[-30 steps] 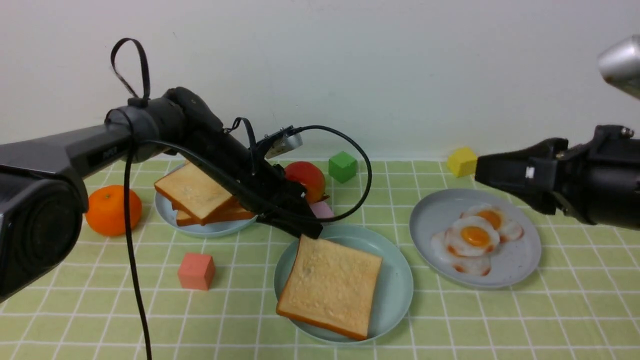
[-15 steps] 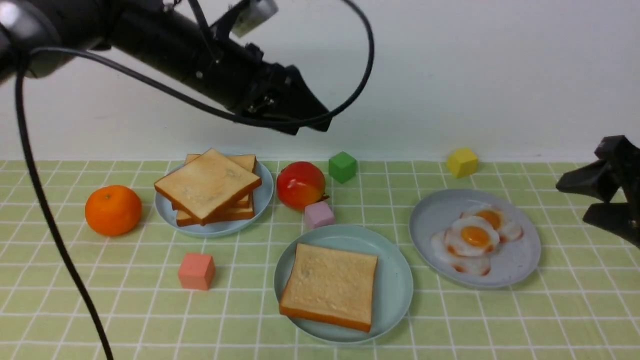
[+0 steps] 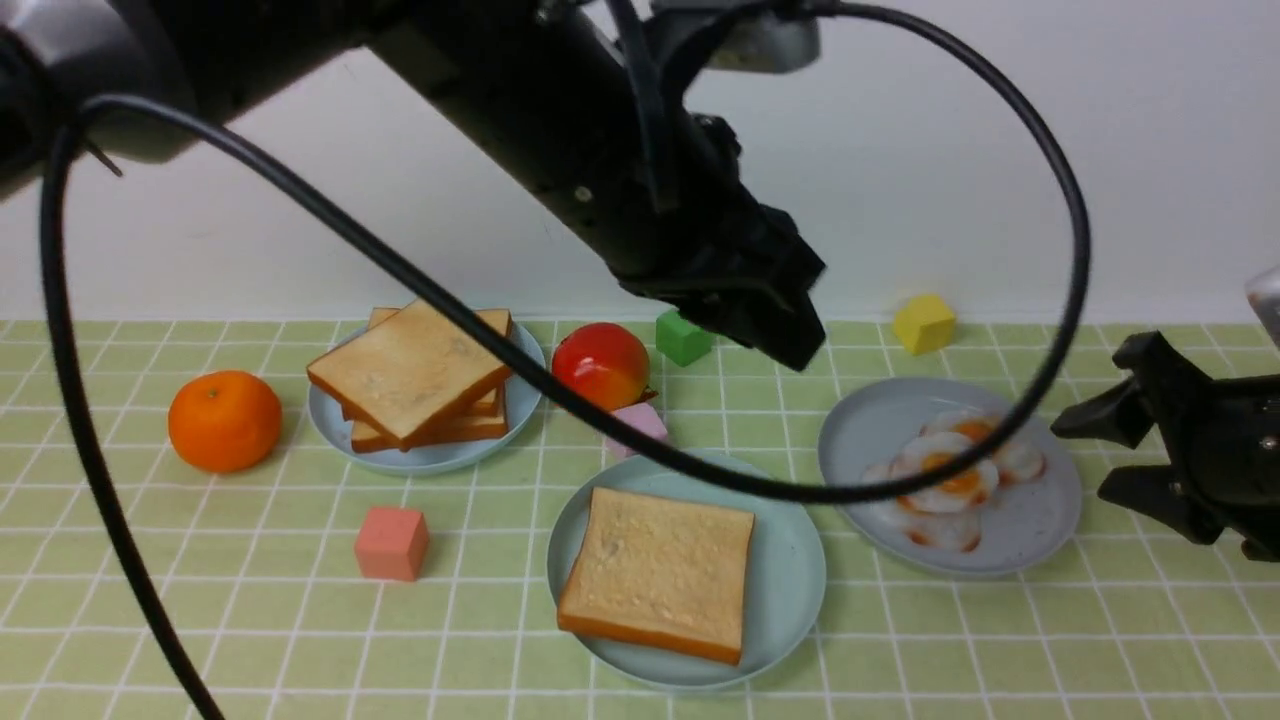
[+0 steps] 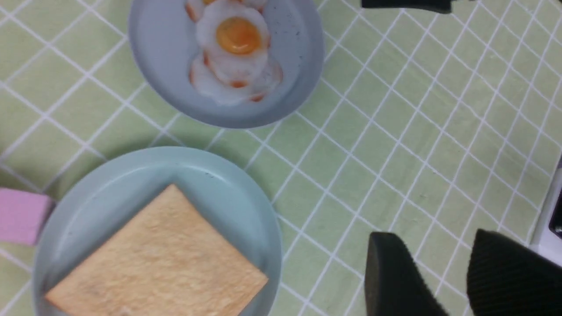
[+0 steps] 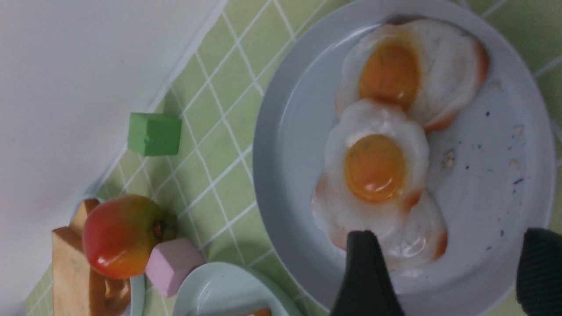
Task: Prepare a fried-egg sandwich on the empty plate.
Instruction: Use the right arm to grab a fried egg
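Left gripper (image 4: 434, 239) swung right, jaws apart, empty.

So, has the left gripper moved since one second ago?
Yes. From the toast, the left gripper has gone up and right; it now hangs right of the green cube.

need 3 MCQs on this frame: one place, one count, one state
1. Where does the single toast slice lie? A) mint plate B) tablecloth C) toast stack
2. How many toy cubes show? A) two B) four C) six
3. The right claw is: A) shut on an egg B) shut on toast C) open, empty
Key: 1A, it lies flat on that plate. 2B, salmon cube, lilac cube, green cube, yellow cube. 3C, jaws apart, nothing between.
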